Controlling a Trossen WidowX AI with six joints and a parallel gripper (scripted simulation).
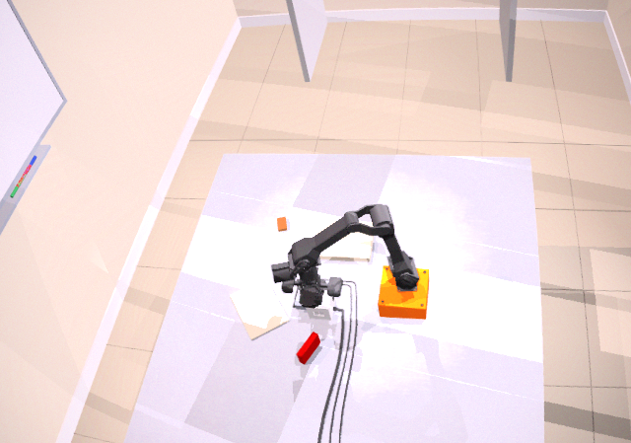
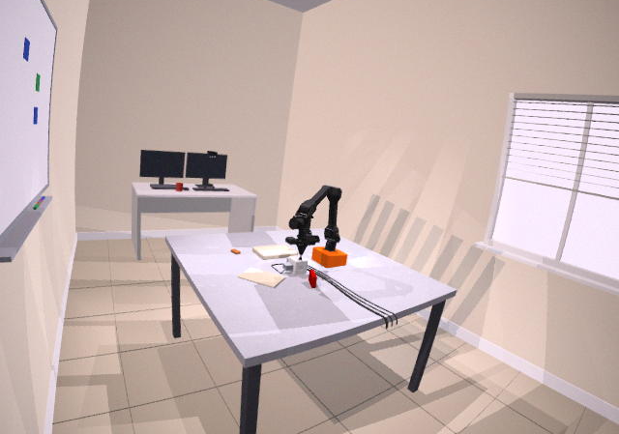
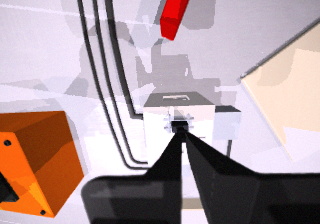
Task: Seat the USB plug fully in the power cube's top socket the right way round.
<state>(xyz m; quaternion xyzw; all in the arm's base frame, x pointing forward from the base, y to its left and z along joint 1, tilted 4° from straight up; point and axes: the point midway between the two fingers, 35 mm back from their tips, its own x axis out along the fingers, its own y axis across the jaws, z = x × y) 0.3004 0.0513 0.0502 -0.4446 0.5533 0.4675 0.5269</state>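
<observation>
The white power cube (image 3: 157,134) (image 2: 300,266) stands on the table with cables at its sides. My gripper (image 3: 182,137) (image 2: 300,258) points down over the middle of its top face. The fingers are shut on the small dark USB plug (image 3: 179,126), which shows just beyond the fingertips at the cube's top. The fingers hide most of the plug and the socket, so how deep the plug sits and which way round it is cannot be told. In the top view the arm hides the fingertips and much of the cube.
A grey-white adapter (image 3: 227,125) sits against the cube's side. Three dark cables (image 1: 348,346) (image 3: 102,84) run off the table. A red block (image 1: 308,347) (image 2: 312,278) (image 3: 175,11), cream notebook (image 1: 259,313), cream book (image 2: 272,251), small orange block (image 1: 281,223) and the orange arm base (image 1: 402,309) stand around.
</observation>
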